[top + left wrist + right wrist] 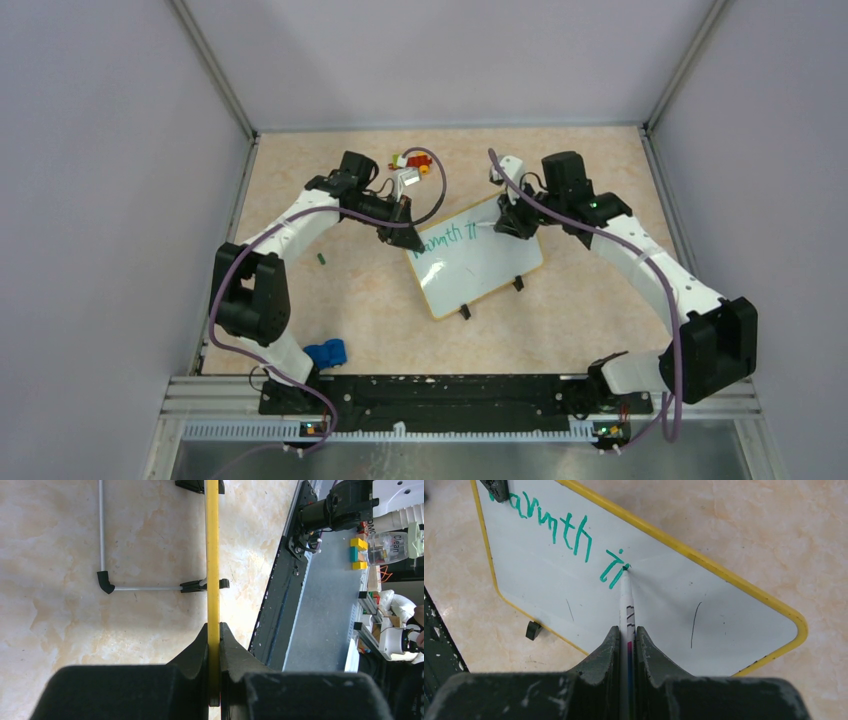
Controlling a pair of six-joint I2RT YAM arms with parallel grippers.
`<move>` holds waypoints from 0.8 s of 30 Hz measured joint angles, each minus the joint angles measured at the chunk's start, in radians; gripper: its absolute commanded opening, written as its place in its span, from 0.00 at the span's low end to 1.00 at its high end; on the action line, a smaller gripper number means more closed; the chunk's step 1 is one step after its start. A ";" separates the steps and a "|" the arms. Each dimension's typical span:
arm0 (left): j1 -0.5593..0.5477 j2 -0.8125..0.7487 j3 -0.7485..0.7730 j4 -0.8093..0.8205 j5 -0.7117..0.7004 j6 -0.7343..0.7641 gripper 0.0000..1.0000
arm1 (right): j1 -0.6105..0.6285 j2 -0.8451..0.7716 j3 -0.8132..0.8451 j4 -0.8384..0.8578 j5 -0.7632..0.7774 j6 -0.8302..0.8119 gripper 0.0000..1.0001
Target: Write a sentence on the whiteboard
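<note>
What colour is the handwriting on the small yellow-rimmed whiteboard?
The thin marker lettering is green, clearest in the right wrist view.

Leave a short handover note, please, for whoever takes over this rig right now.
The left hand is shut on the yellow rim of the whiteboard, at its corner.
The right hand is shut on the marker, whose tip touches the board.
Done: the sentence is begun in green, with one word and a couple of strokes on the top line.
Left: write the rest. Most of the board is bare apart from thin stray marks.
</note>
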 measured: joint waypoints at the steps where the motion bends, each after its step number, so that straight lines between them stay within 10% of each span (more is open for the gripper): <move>1: 0.000 0.000 0.000 0.000 0.000 0.000 0.00 | 0.000 0.001 0.002 0.000 0.001 0.000 0.00; 24: 0.000 0.000 0.000 0.000 -0.003 0.000 0.00 | -0.033 -0.008 -0.020 -0.011 -0.008 -0.013 0.00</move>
